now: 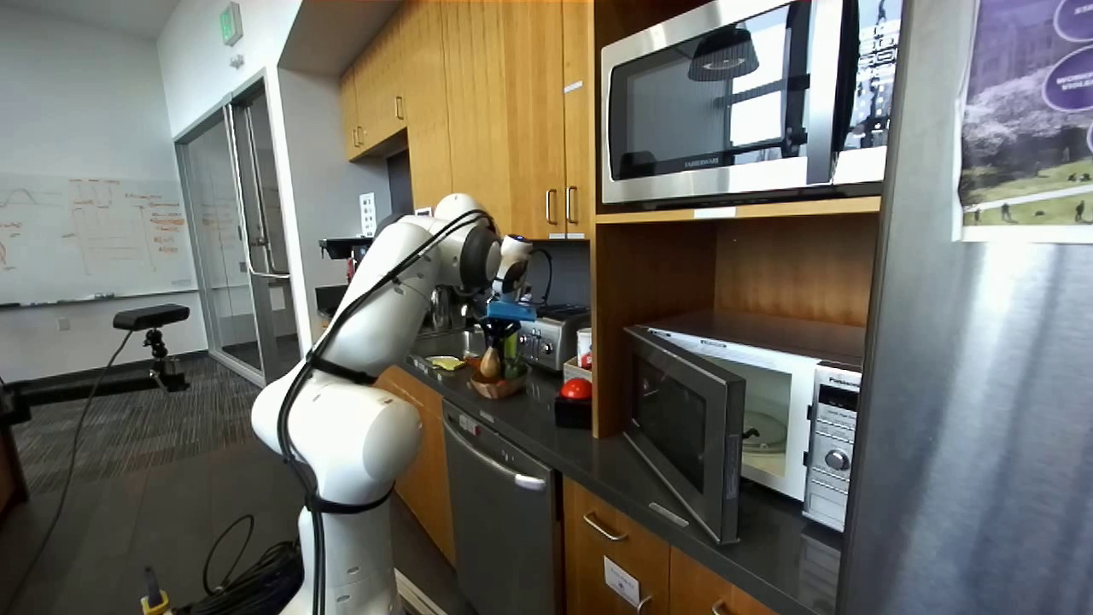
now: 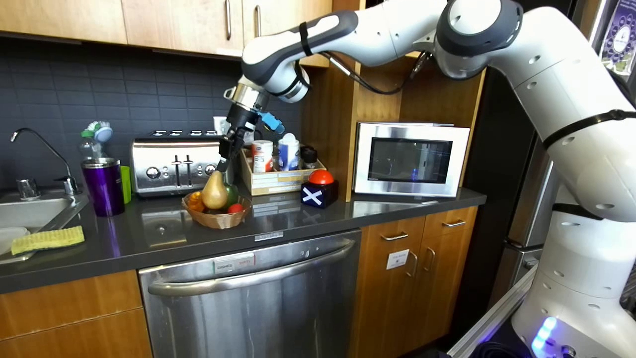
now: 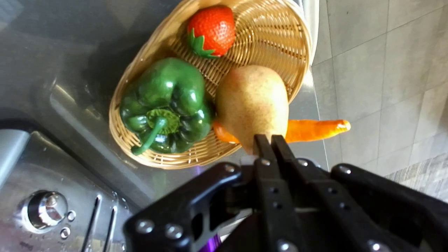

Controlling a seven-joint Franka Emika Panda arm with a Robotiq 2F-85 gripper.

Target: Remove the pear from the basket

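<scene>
The yellow-brown pear (image 2: 215, 191) stands upright, slightly tilted, over the wicker basket (image 2: 213, 220) in both exterior views (image 1: 489, 366). My gripper (image 2: 222, 165) points down at its top. In the wrist view the fingers (image 3: 267, 138) are nearly together at the narrow end of the pear (image 3: 253, 98), with only a thin gap, and appear to pinch its stem. The stem itself is hidden. The pear's round bottom is over the inside of the basket (image 3: 276, 31); I cannot tell whether it touches the basket floor.
The basket also holds a green pepper (image 3: 168, 101), a strawberry (image 3: 213, 29) and an orange carrot-like piece (image 3: 315, 130) jutting past the rim. A toaster (image 2: 176, 164) stands behind, a purple tumbler (image 2: 103, 189) beside, a wooden tray (image 2: 273, 183) and red button (image 2: 320, 177) opposite.
</scene>
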